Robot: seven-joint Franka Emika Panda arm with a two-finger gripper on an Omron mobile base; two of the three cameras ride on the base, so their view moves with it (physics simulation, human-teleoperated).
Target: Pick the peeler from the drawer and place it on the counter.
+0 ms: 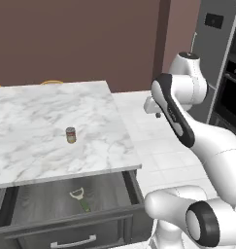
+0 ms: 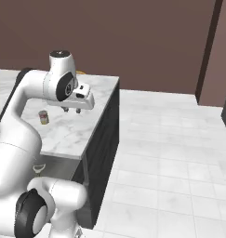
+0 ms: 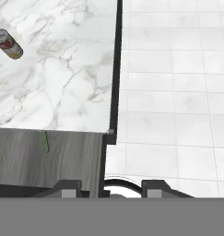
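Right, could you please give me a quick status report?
Gripper part open, empty, up in front of the counter. Peeler lying in the open drawer. Small can on the counter, not in the way.

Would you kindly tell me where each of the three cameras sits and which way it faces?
Left base view: behind the arm on its left, looking forward and down at the white marble counter, the open dark grey drawer and the green-handled peeler; the white arm fills the right.
Right base view: behind on its right, facing the counter's end and tiled floor; arm and gripper at left.
Hand view: on the hand, looking down at the counter edge; fingertips at bottom.
Shared: all three show the small red-labelled can.
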